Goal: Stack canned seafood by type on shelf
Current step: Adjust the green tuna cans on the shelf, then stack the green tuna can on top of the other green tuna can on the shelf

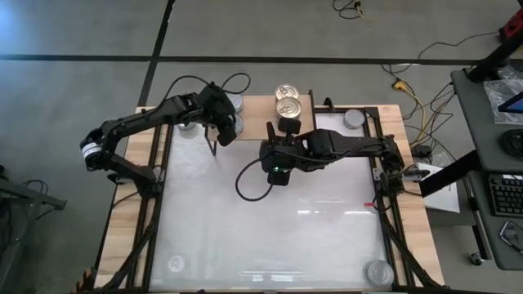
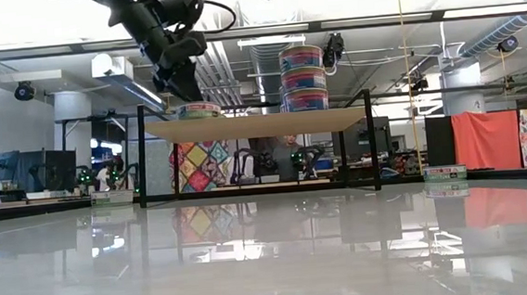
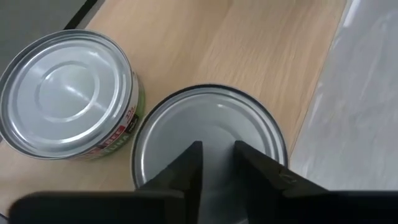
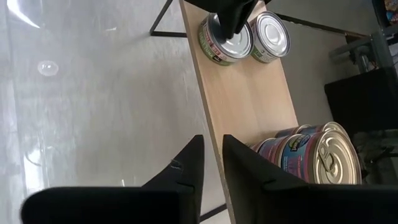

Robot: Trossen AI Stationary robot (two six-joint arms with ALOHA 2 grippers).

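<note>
On the shelf (image 1: 261,118): two silver tins (image 3: 68,93) side by side, gold-lid stack (image 1: 288,100) farther along.
Left gripper (image 3: 216,163): over the nearer silver tin (image 3: 208,134), fingers a narrow gap apart, holding nothing.
Right gripper (image 4: 211,163): near the shelf edge, almost closed, empty.
Handling: tins look rigid, slick, fairly weighty; pinch across the side wall, not the lid.

I've got open tabletop (image 1: 270,237) from three round to nine o'clock, except for a round thing at the near right corner and a smaller one near left. At twelve the shelf (image 1: 257,122) blocks the way: gold-lidded stack (image 2: 303,77) on its right half, two silver tins (image 4: 245,34) at its left end, bare board between them. My left gripper (image 1: 222,124) crowds those silver tins; the right arm (image 1: 343,147) lies across two o'clock.
</note>
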